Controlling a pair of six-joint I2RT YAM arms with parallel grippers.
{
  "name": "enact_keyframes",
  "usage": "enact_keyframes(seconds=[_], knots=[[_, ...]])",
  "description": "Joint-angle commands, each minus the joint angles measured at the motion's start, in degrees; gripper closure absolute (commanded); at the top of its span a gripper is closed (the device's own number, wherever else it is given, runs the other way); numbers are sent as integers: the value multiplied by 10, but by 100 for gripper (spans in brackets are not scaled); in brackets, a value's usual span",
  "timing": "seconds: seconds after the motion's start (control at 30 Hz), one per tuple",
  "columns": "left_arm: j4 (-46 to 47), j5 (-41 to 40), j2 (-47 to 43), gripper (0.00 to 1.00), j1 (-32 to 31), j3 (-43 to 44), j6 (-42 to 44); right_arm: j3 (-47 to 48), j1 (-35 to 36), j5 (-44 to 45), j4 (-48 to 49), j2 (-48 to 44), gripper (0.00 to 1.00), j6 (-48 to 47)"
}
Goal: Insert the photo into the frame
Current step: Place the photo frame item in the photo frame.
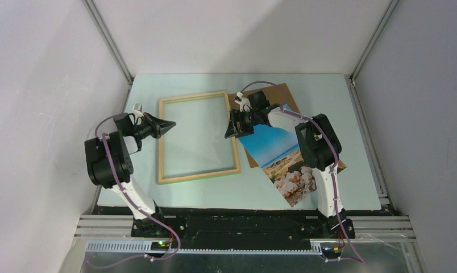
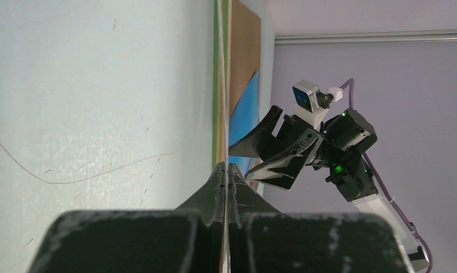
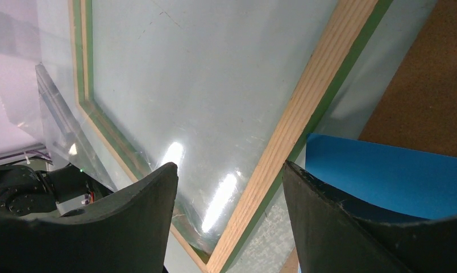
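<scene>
The frame lies flat mid-table with its pale wood side up; the right wrist view shows a green edge along its rail. The photo, blue sky over pale rocks, lies face up to the frame's right. My left gripper hangs over the frame's left rail. Its jaws are shut on the edge of a thin clear sheet that spans the frame's opening. My right gripper stands open above the frame's right rail, with nothing between its fingers and the photo's blue corner beside it.
A brown backing board lies at the back right, partly under the photo. The pale green mat is bounded by metal rails and grey walls on the left, right and back.
</scene>
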Motion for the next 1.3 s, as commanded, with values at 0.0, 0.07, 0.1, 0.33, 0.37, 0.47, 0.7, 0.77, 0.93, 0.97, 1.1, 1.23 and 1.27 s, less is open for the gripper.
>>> enact_keyframes(seconds=[0.0, 0.07, 0.1, 0.33, 0.37, 0.47, 0.7, 0.77, 0.93, 0.97, 1.1, 1.23, 1.27], knots=[[-16, 8, 10, 100, -8, 20, 38, 3, 2, -12, 14, -33, 28, -4], [-21, 7, 13, 100, -8, 24, 43, 3, 2, -11, 13, -33, 28, -5], [-24, 7, 13, 100, -8, 26, 46, 4, 3, -11, 13, -33, 28, -5], [-44, -2, 16, 100, -14, 33, 65, 6, 3, -10, 11, -29, 28, -5], [-46, -3, 17, 100, -14, 33, 70, 6, 3, -9, 11, -29, 28, -6], [-62, -9, 19, 99, -15, 37, 84, 8, 3, -1, 7, -29, 29, -9], [-103, -22, 21, 98, -15, 49, 126, 9, 3, 29, -5, -35, 30, -22], [-112, -26, 20, 98, -16, 52, 136, 10, 3, 34, -8, -34, 30, -23], [-142, -36, 23, 97, -16, 64, 164, 13, 4, 38, -13, -31, 30, -26], [-150, -39, 23, 97, -16, 66, 167, 15, 4, 38, -13, -30, 30, -26], [-179, -51, 23, 96, -19, 75, 194, 17, 4, 39, -15, -28, 30, -27], [-198, -63, 26, 95, -24, 81, 217, 18, 5, 39, -16, -26, 31, -28], [-200, -65, 27, 94, -25, 82, 220, 19, 5, 40, -18, -26, 31, -29]])
